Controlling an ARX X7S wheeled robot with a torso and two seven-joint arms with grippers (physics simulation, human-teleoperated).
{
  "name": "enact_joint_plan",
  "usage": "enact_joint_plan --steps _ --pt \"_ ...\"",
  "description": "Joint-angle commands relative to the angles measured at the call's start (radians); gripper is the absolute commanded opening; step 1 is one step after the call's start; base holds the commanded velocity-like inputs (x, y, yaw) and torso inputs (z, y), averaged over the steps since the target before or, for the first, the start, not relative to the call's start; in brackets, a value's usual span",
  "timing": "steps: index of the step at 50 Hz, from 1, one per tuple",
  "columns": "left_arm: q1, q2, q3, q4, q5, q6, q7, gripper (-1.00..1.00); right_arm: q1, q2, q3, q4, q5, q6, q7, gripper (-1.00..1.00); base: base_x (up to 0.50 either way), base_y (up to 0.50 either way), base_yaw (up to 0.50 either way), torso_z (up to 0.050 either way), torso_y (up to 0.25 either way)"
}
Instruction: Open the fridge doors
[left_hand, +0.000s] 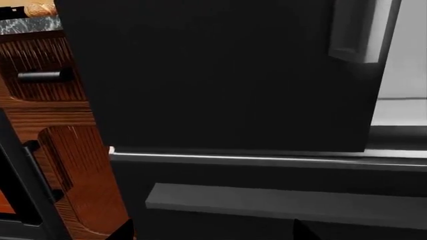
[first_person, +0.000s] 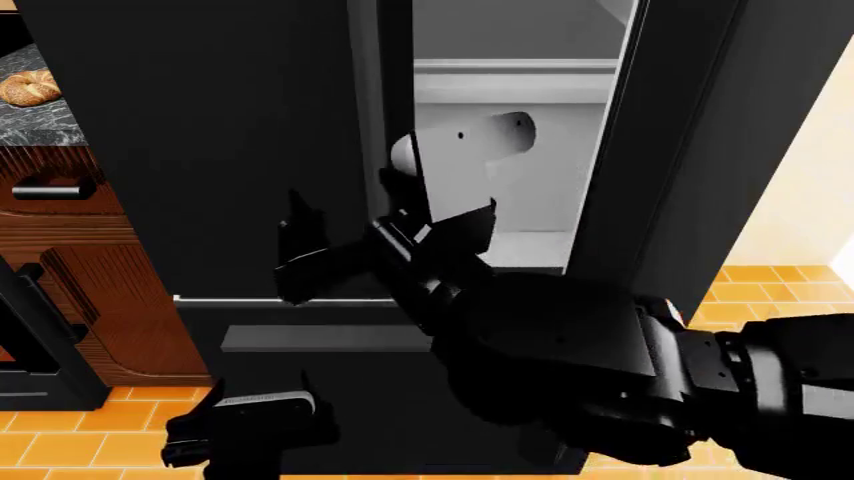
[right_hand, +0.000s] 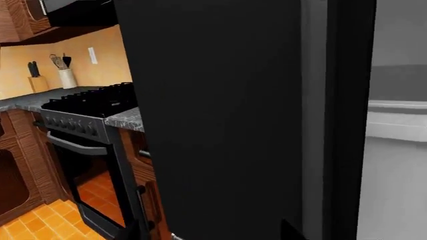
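the fridge doors (first_person: 200, 150) stand parted on a white-lined gap, and the right gripper (first_person: 334, 255) – fingers spread, holding nothing – sits at the left door's inner edge, apparently to push it wider, while the left gripper (first_person: 247, 425) hangs low by the drawer front (first_person: 320, 340) – spread or closed, i cannot tell.

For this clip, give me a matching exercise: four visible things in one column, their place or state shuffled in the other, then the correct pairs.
Things:
1. left fridge door
2. right fridge door
3. drawer front
4. bread

Places or states:
A. on the marble counter at the far left
B. swung out, showing the white interior beside it
C. below the doors, with a horizontal handle
D. black panel facing the camera, right gripper before it

Pairs: 1-D, 2-B, 3-C, 4-A
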Motion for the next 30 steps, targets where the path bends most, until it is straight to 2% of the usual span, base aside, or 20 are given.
enact_joint_plan --steps 1,10,16,24,30 --pt "-0.004 0.0 0.004 -0.007 0.0 0.007 0.0 1.0 0.004 -0.095 0.004 0.061 -0.005 0.003 0.064 1.0 0.0 0.0 0.0 0.0 0.0" --pt "-0.001 -0.004 0.006 0.006 -0.002 0.002 -0.005 1.0 -0.024 -0.16 0.029 0.0 -0.041 -0.04 0.317 1.0 0.0 0.0 0.0 0.0 0.0" --pt "-0.001 -0.006 0.008 0.009 -0.002 -0.002 -0.008 1.0 -0.042 -0.184 0.076 0.024 -0.084 -0.105 0.406 1.0 0.0 0.0 0.0 0.0 0.0" --pt "-0.003 -0.005 0.011 0.001 -0.001 0.007 -0.006 1.0 -0.033 -0.192 0.103 0.087 -0.247 -0.173 0.42 1.0 0.0 0.0 0.0 0.0 0.0" --pt "-0.003 -0.006 0.013 0.006 -0.004 0.002 -0.008 1.0 -0.02 -0.197 0.131 0.112 -0.198 -0.163 0.446 1.0 0.0 0.0 0.0 0.0 0.0"
